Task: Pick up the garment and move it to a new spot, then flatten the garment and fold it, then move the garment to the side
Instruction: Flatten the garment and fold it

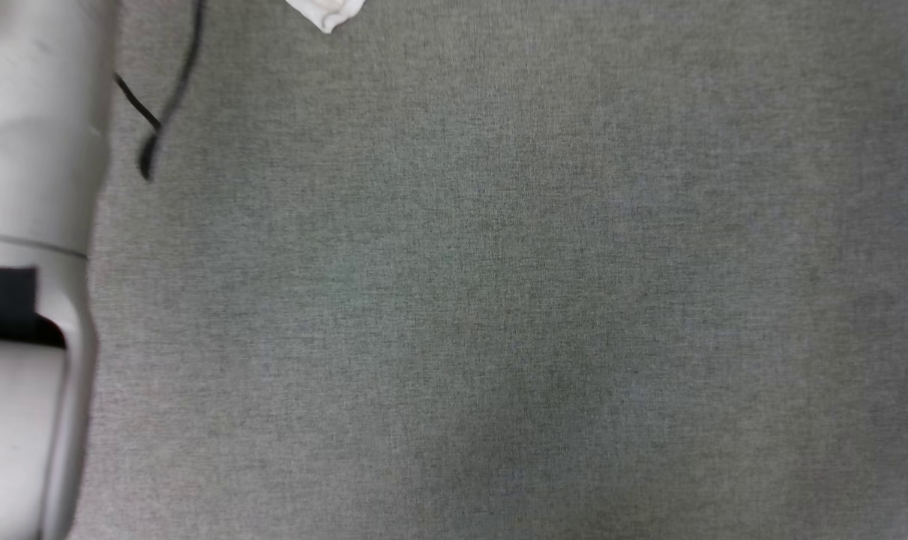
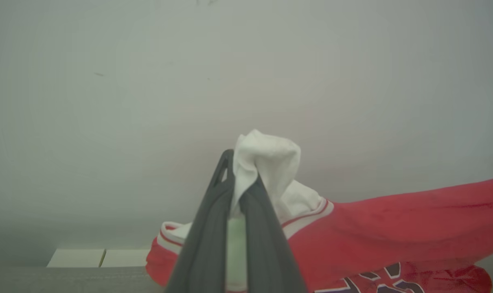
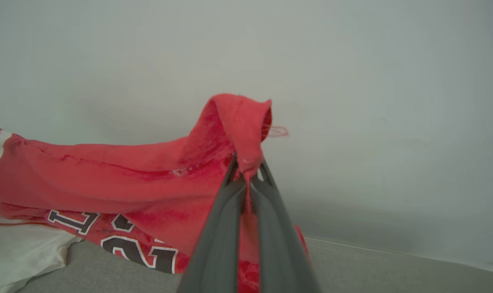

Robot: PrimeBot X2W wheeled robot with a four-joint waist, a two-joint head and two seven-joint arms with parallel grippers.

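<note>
Both hands grip the garment [image 2: 393, 228] and hold it up as a slack span between them, in front of a plain pale wall. The left hand [image 2: 240, 175] is clamped on a bunched white side panel just above the striped trim. The right hand [image 3: 248, 171] is pinched shut on a peak of red cloth, with a loose thread trailing off it. In the right wrist view the jersey [image 3: 108, 171] sags to the left of that hand, and its lettered lower part and a white fold rest on the grey tabletop [image 3: 372, 264]. So the cloth is lifted but not clear of the surface.

This looks like the carry to a new spot, or the start of laying the garment out. To do it well, the two hands should rise together until the hem hangs free and draw apart just enough to take out the sag. Pull harder and the small pinches could slip, the red one most of all. The hands should then travel at the same pace and lower the far edge first, so the cloth unrolls flat rather than heaping.

Each hand's fingers point roughly level toward the wall. In the head view a pale forearm [image 1: 26, 150] runs along the left edge beside a black cable [image 1: 169, 97], and a white scrap of cloth [image 1: 326, 11] shows at the far edge — probably the jersey's panel.
</note>
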